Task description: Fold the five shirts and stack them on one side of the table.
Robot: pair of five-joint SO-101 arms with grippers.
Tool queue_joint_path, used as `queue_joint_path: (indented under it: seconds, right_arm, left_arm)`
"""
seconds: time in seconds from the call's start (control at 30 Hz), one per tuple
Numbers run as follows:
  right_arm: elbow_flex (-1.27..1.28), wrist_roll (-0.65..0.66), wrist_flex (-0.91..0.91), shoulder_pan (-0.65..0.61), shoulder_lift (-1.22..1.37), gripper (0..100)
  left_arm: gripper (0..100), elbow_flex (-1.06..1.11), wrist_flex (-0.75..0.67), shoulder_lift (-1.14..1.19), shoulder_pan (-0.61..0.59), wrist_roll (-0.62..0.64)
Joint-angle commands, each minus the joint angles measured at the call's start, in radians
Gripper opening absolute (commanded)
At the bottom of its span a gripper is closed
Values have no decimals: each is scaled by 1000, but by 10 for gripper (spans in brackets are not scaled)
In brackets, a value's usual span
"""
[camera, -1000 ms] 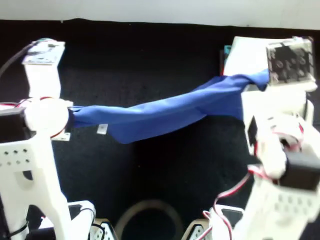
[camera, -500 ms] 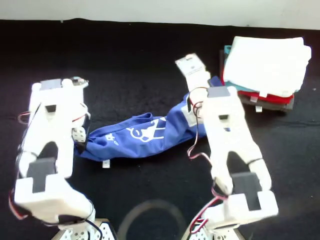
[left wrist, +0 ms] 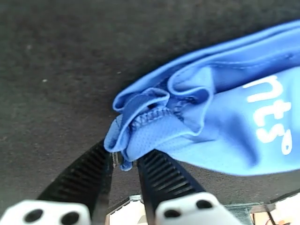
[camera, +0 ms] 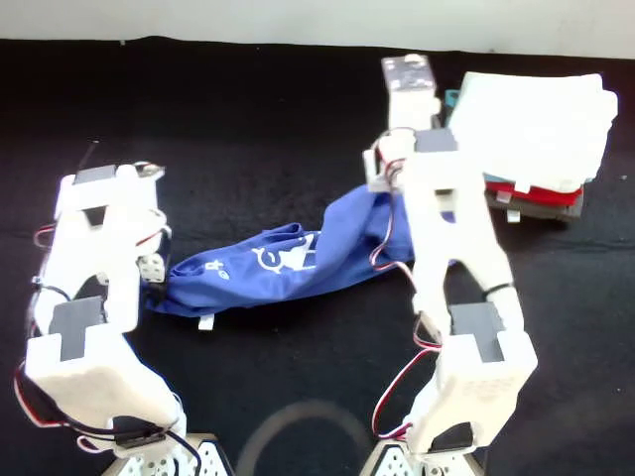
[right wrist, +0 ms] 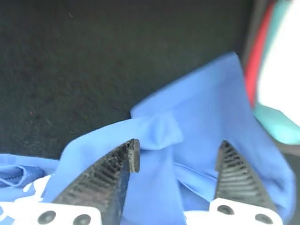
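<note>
My left gripper (left wrist: 124, 157), at eight o'clock on the table (camera: 248, 119), pinches one end of the blue shirt (camera: 268, 268), which lies bunched across the middle. My right gripper (right wrist: 179, 150) hangs wide open over its two-o'clock end. The folded stack (camera: 526, 124) sits at one o'clock.

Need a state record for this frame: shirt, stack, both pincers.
shirt: blue shirt, bunched into a long strip on the black table
stack: folded shirts beside the right arm, white on top, teal and red edges below
left pincer: shut on one end of the blue shirt
right pincer: open, over the shirt's other end near the stack
</note>
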Motion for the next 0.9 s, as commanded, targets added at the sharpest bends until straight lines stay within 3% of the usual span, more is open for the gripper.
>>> queue_joint_path:
  seconds: [0.0, 0.3, 0.87]
  right_arm:
    - [-102, -9, 211, 41, -47, 270]
    - [-116, 43, 518, 12, -48, 222]
    - [4, -29, 243, -65, 177, 211]
  left_arm:
    - [9, -2, -2, -4, -42, -3]
    - [11, -2, -8, -4, -25, -2]
    - [11, -2, -8, -2, -28, 0]
